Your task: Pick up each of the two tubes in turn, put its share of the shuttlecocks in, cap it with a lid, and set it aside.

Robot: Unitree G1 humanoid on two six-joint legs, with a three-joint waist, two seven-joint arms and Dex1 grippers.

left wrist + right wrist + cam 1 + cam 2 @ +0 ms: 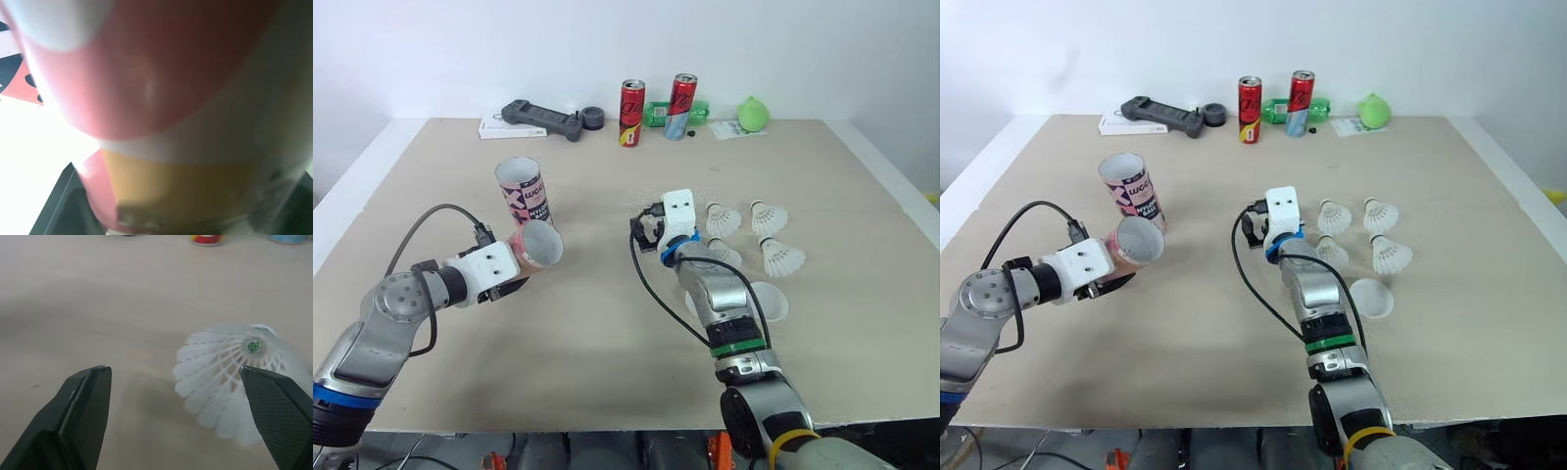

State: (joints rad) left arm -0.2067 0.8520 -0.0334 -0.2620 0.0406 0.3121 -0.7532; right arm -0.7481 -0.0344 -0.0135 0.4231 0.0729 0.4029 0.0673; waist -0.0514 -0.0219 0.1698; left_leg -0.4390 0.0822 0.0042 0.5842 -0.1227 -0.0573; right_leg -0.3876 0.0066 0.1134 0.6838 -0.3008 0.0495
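Observation:
My left gripper (pixel 505 271) is shut on a pink tube (pixel 536 245), held tilted above the table with its open mouth turned toward the right. The same tube (pixel 161 98) sits very close in the left wrist view. A second pink tube (pixel 522 191) stands upright just behind it. My right gripper (pixel 173 369) is open and low over the table, with a white shuttlecock (pixel 230 382) near its right finger, not gripped. Several shuttlecocks (pixel 769 217) lie in a cluster on the right. A white lid (pixel 766 302) lies in front of them.
Along the table's far edge stand two red cans (pixel 632 113), a green bottle (pixel 658 114), a green round object (pixel 753 114), a black controller (pixel 543 117) and a dark tape roll (pixel 592 118). Bare tabletop (pixel 587 323) lies between my arms.

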